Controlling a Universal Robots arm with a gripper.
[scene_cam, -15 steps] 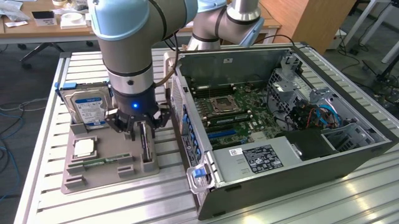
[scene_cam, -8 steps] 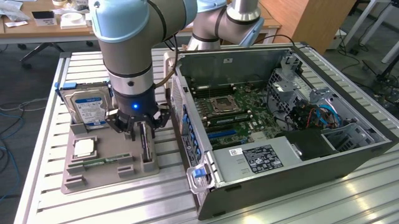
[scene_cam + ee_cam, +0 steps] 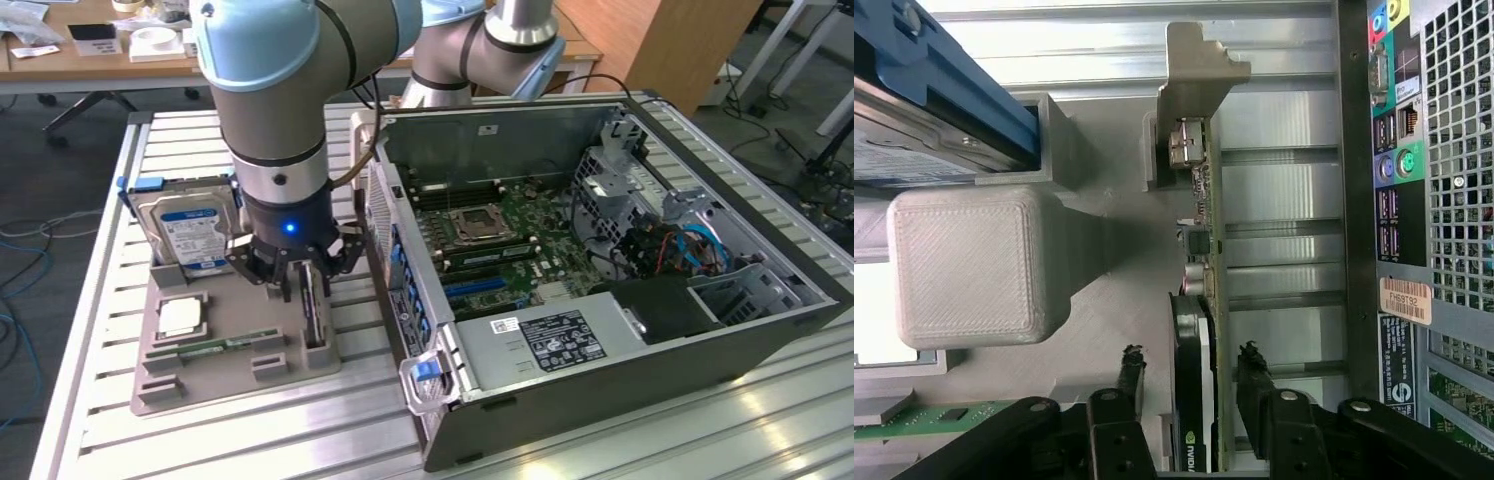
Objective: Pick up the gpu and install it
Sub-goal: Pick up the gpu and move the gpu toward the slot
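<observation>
gpu (image 3: pixel 314 322) top hidden behind hand (image 3: pixel 307 290), hard drive (image 3: pixel 191 235) partly behind arm (image 3: pixel 274 110)

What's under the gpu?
The grey tray; the gpu stands on edge in its slot. The slot floor and card's bottom edge are hidden by the card itself.

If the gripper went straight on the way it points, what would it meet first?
The gpu: it stands on edge in the gray tray, between the open fingers of the gripper. They'd likely slide down either side of it, though depth is hard to judge.
</observation>
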